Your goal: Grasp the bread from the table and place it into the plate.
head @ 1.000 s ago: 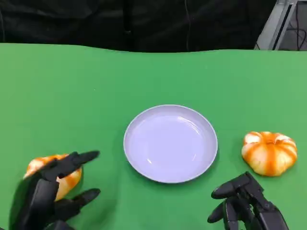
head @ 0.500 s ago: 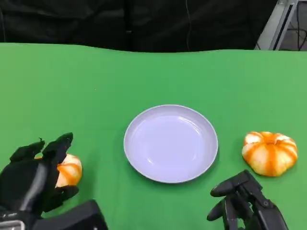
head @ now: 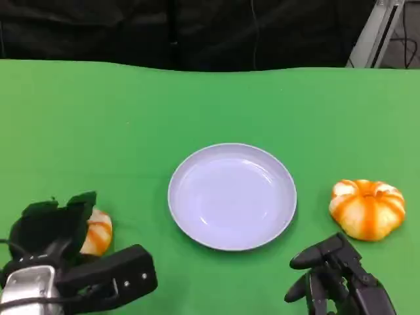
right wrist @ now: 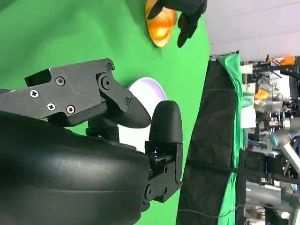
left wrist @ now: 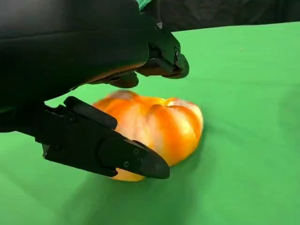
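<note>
Two orange-and-white pumpkin-shaped breads lie on the green table. The left bread [head: 98, 231] is half hidden under my left hand [head: 51, 226]. In the left wrist view its fingers [left wrist: 108, 150] straddle that bread [left wrist: 159, 124], one low in front and the others arched above with a gap of green showing. The right bread [head: 367, 208] lies free beside the white plate [head: 231, 197]. My right hand [head: 335, 279] hovers low, just in front of the right bread, holding nothing. The right wrist view shows the right hand [right wrist: 93, 140], the plate [right wrist: 149, 93] and the left bread [right wrist: 161, 26] under the left hand [right wrist: 187, 9].
The green table [head: 210, 105] runs back to a black curtain. A metal frame [head: 377, 33] stands at the far right corner. The plate sits midway between the two breads, with bare green cloth around it.
My left hand has turned and come down over the left bread, so its fingers now cover it and the silver wrist shows at the lower left. The right hand has not moved.
</note>
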`<action>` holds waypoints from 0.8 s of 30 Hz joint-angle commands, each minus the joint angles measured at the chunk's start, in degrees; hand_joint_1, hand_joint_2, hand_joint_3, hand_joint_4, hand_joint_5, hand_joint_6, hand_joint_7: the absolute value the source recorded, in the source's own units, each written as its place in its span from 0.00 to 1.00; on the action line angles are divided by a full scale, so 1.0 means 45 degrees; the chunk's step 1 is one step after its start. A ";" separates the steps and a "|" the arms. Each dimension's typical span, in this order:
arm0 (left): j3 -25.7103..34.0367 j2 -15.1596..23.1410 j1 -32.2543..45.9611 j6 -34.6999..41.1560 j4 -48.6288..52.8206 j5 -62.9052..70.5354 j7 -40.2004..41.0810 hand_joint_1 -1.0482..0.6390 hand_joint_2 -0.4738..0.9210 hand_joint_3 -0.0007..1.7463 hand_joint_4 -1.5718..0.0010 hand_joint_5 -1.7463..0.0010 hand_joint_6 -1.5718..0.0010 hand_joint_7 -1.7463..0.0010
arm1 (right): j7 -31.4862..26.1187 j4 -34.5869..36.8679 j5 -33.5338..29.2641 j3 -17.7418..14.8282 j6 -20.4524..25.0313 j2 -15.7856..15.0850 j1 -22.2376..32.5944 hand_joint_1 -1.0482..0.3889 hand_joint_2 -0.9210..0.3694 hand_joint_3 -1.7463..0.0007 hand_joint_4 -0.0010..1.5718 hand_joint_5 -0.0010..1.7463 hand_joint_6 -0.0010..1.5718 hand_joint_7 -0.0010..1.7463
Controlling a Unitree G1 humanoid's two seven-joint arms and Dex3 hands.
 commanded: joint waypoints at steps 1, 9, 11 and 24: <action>-0.0212 0.0441 -0.0128 0.0324 0.0261 -0.0298 0.0046 0.31 1.00 0.02 0.84 0.91 0.82 1.00 | -0.0057 -0.0116 -0.0035 -0.0061 0.0046 -0.0078 0.0085 0.55 0.00 0.43 0.21 1.00 0.09 1.00; -0.0694 0.0511 -0.0301 0.0773 0.0334 -0.0513 0.0023 0.30 1.00 0.03 0.86 0.92 0.84 1.00 | -0.0046 -0.0173 0.0034 -0.0054 0.0102 -0.0049 0.0116 0.56 0.00 0.42 0.20 1.00 0.09 1.00; -0.0891 0.0588 -0.0451 0.0729 0.0797 -0.0708 -0.0341 0.29 1.00 0.04 0.85 0.92 0.83 0.99 | -0.0007 -0.0112 0.0072 -0.0054 0.0012 -0.0055 0.0101 0.55 0.00 0.42 0.20 1.00 0.09 1.00; -0.1637 0.0865 -0.0896 0.0947 0.1793 -0.1607 -0.1281 0.32 1.00 0.04 0.79 0.90 0.78 0.98 | -0.0025 -0.0092 -0.0027 -0.0087 0.0005 -0.0117 0.0093 0.55 0.00 0.42 0.20 1.00 0.09 1.00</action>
